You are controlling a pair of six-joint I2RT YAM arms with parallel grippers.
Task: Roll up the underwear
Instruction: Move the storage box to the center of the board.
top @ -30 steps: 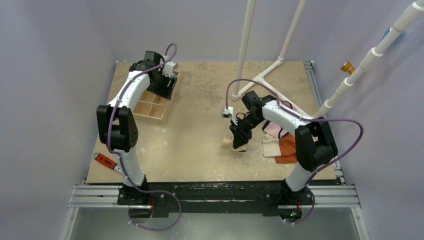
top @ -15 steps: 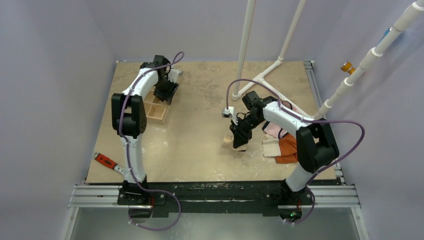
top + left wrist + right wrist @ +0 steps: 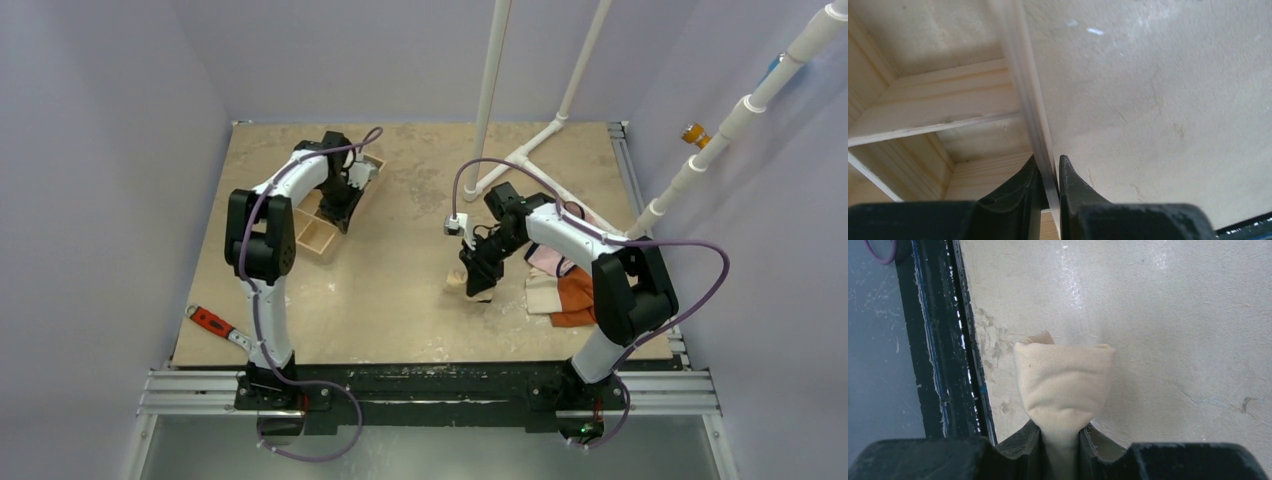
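Observation:
The underwear [image 3: 1063, 380] is a tan-beige bundle, rolled up and pinched at one end by my right gripper [image 3: 1061, 427], which is shut on it. From above, the underwear [image 3: 457, 281] hangs just over the table, left of the cloth pile, under the right gripper [image 3: 478, 287]. A bit of its dark edging shows. My left gripper [image 3: 1048, 162] is shut on the thin right wall of a divided wooden box [image 3: 938, 105]. In the top view this left gripper [image 3: 339, 213] is at the box [image 3: 314, 239], far left of the underwear.
Pink briefs [image 3: 548, 258] and folded orange and cream cloths [image 3: 565, 295] lie under the right arm. A red-handled tool [image 3: 212, 322] lies near the front left edge. White pipes [image 3: 487, 100] rise from the back of the table. The black front rail [image 3: 938, 340] is close to the underwear.
The left arm has moved toward the front from the box's far corner to its right wall and shut on it; the box has shifted right. The right arm and underwear have not moved.

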